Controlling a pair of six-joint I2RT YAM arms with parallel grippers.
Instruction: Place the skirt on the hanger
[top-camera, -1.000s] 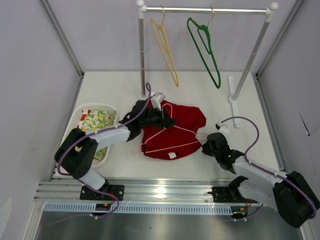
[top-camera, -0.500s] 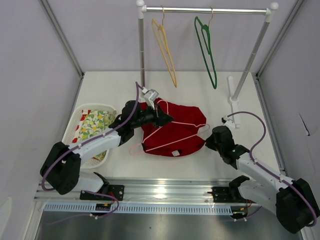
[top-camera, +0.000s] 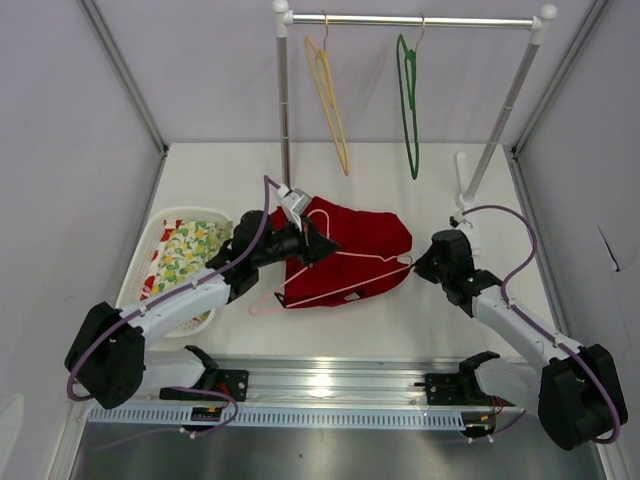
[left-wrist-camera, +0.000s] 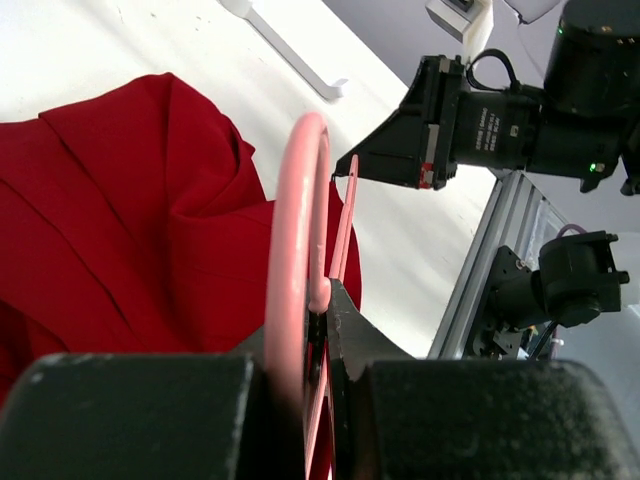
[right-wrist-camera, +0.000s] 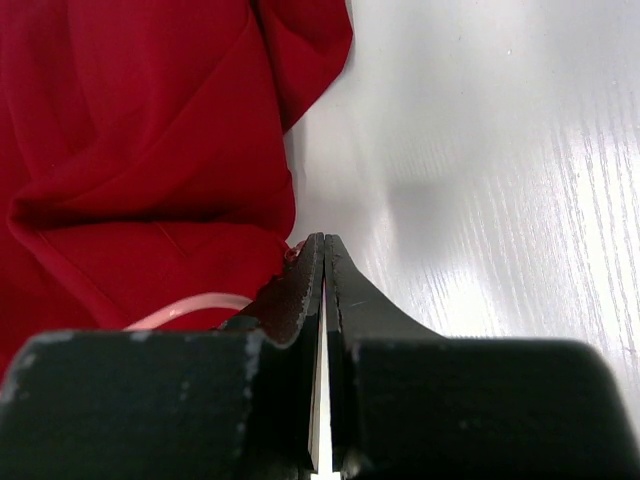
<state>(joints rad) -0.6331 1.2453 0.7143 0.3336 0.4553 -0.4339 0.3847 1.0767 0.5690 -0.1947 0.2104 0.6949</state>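
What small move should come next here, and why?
Probably keep the right gripper shut and go on pulling the skirt edge: it already pinches that edge, while the left gripper holds the hanger on top of the skirt, not inside it.

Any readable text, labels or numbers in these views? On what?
No legible text in any view.
Red-and-white sticker on the right arm, left wrist view: too small and blurred to read.
Skirt, hanger, floral cloth: no lettering visible.
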